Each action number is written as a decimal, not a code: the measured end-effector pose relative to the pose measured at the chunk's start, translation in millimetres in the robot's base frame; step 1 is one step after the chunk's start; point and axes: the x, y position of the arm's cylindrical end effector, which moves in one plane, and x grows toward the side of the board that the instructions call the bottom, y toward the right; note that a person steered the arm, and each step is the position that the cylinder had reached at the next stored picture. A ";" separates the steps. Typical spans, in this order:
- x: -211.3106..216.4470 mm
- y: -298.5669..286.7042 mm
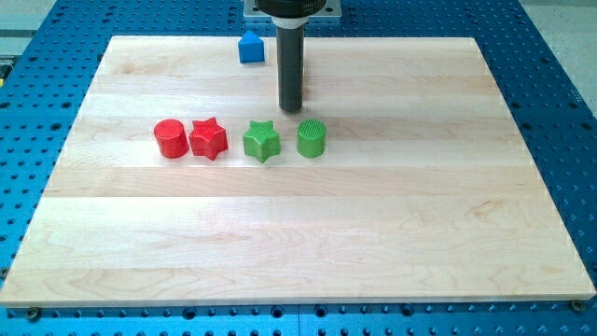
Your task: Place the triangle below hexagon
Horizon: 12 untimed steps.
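My tip rests on the board in the upper middle of the view, just above the gap between the green star and the green round block, touching neither. A blue block with a pointed top, possibly the triangle, sits near the board's top edge, up and to the left of the rod. A thin yellowish sliver shows at the rod's right side; the rod hides its shape. I cannot make out a hexagon.
A red round block and a red star stand side by side, nearly touching, left of the green star. All four form a row across the wooden board. A blue perforated table surrounds the board.
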 end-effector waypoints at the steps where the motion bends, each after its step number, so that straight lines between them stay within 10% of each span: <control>1: -3.4 18.1; 6: -53.5 -104.3; 12: -20.7 18.1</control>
